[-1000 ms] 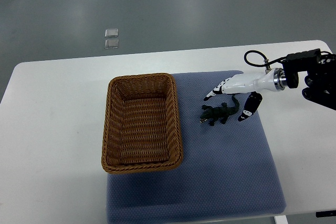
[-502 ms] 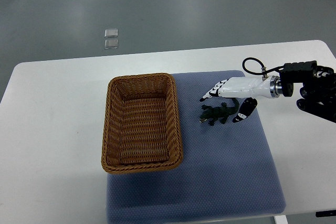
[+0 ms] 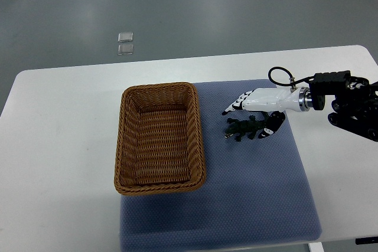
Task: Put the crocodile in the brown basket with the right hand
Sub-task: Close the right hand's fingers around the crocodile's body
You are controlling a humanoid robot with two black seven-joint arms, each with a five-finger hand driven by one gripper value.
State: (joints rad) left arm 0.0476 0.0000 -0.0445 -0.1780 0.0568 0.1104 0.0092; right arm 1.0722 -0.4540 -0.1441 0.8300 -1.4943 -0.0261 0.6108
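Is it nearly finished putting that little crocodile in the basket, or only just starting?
Early on. Done: the right robot hand has reached the crocodile, which lies on the blue mat beside the brown basket. In hand: its fingers sit above the toy and its thumb at the tail side, but I cannot tell whether they grip. Left: lifting it, carrying it over and dropping it into the basket, which holds nothing.

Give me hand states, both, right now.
Left: not in view.
Right hand: fingers spread over the crocodile, thumb beside it; not gripping yet.
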